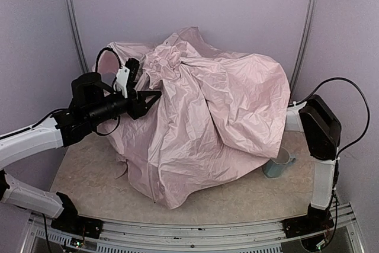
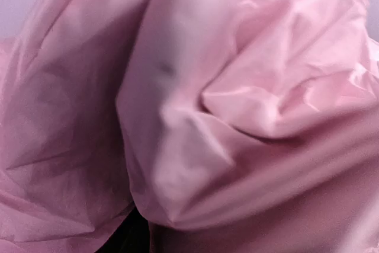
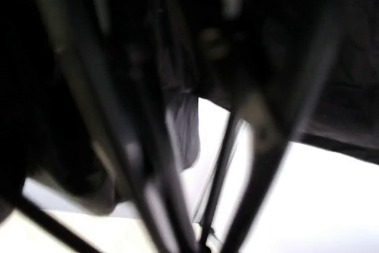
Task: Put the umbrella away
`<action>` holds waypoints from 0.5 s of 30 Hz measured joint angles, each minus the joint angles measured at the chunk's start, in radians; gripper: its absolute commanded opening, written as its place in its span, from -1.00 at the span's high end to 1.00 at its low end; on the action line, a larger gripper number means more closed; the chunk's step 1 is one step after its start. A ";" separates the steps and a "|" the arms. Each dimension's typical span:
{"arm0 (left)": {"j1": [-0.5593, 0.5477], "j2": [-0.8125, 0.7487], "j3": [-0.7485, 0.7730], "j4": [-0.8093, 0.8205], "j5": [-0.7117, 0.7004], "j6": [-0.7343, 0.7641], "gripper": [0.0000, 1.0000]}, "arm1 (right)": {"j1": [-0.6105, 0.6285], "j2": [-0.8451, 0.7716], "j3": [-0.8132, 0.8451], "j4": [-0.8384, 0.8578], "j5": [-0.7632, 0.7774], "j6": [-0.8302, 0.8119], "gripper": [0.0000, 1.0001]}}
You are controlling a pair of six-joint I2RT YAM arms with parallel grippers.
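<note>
The right gripper holds the umbrella (image 1: 219, 117) up over the table: a crumpled pale pink canopy over a black lining. The left gripper (image 1: 148, 100) presses into the canopy at 9 o'clock. The right gripper is hidden under it, its arm coming in at 3 o'clock. The left gripper is half open, the right one nearly closed. A cup (image 1: 278, 164) stands at 4 o'clock.

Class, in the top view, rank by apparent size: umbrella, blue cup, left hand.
1. umbrella, largest by far.
2. left hand.
3. blue cup, partly hidden.
</note>
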 measured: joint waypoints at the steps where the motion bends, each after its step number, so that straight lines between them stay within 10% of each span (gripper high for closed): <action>1: -0.006 -0.022 0.008 -0.001 -0.002 0.002 -0.30 | 0.002 -0.023 0.013 -0.047 -0.001 0.008 1.00; 15: -0.100 -0.294 0.034 -0.055 -0.010 0.056 -0.91 | 0.005 -0.219 0.033 -0.340 0.012 0.147 1.00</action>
